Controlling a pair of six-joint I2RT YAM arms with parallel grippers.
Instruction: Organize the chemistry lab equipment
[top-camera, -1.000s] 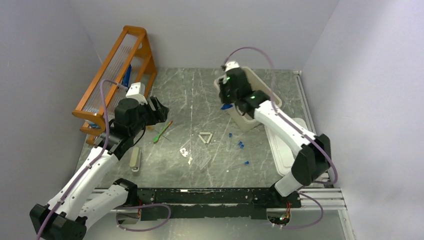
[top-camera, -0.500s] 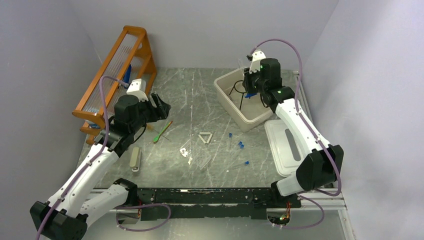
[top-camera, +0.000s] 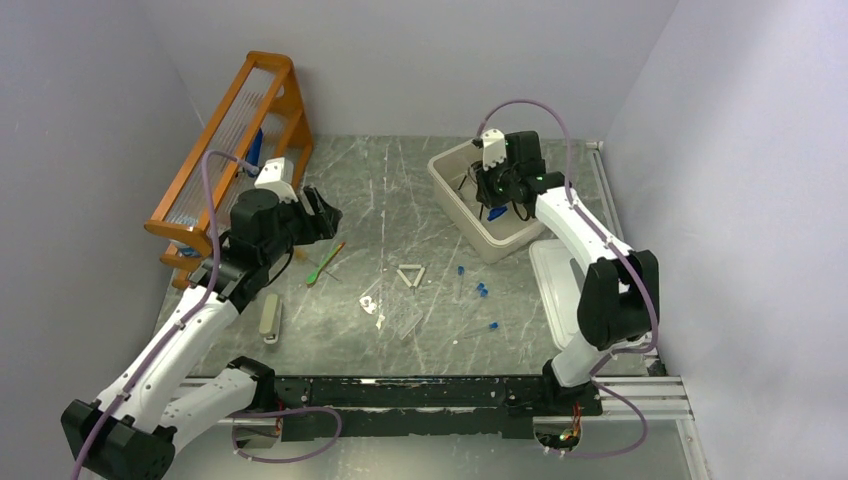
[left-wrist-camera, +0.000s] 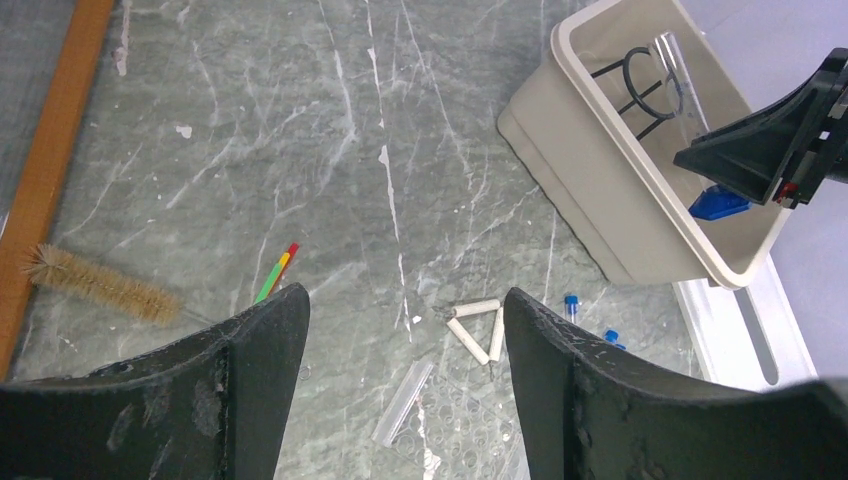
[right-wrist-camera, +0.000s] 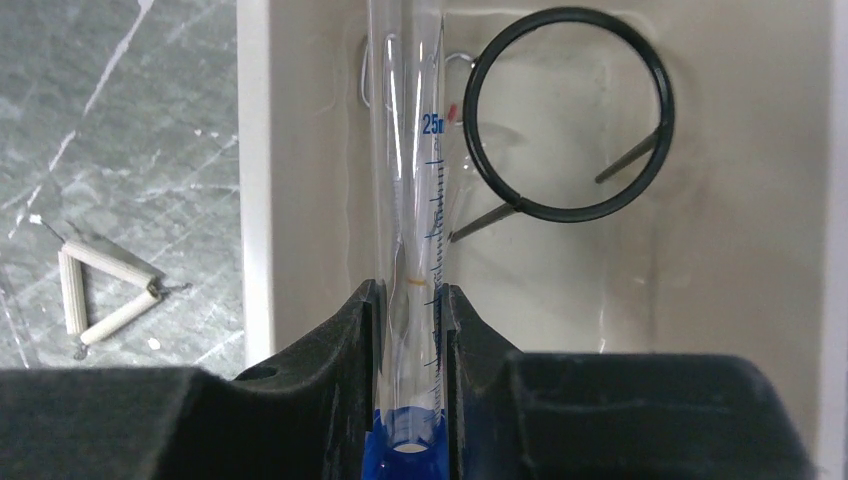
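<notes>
Right fingers (right-wrist-camera: 345, 340): clenched on the blue-based end of a clear graduated cylinder (right-wrist-camera: 405, 150), one finger on each side of the glass.
Left fingers (left-wrist-camera: 255, 390): spread apart with nothing between them, raised above the counter (top-camera: 380, 180) near the orange rack (top-camera: 268, 58).
Cylinder position: a printed scale shows on its wall. The body reaches from the grip into the beige bin (right-wrist-camera: 255, 150), along the bin's inner wall. Contact with the bin floor cannot be determined.
Bin location: far right of the counter, top open.
Bin contents: black wire ring with stem (right-wrist-camera: 565, 215) on the floor beside the cylinder. Thin metal wire loops (right-wrist-camera: 365, 75) are partly hidden behind the glass, type not identifiable.
Lid (top-camera: 553, 295): white, flat on the counter just beside the bin, on its near right side.
Rack contents: a row of clear tubes, with a blue item among them. The rack stands far left, against the wall.
White triangle (top-camera: 410, 275): mid-counter, outside the bin.
Blue-capped pieces (top-camera: 481, 289): scattered on the counter between the triangle and the lid.
Clear thin tube (left-wrist-camera: 400, 402): loose on the counter, on the near side of the triangle.
Green-handled tool (top-camera: 325, 263): on the counter, close to the left fingers.
Bristle brush (left-wrist-camera: 100, 288): on the counter beside the rack's base.
</notes>
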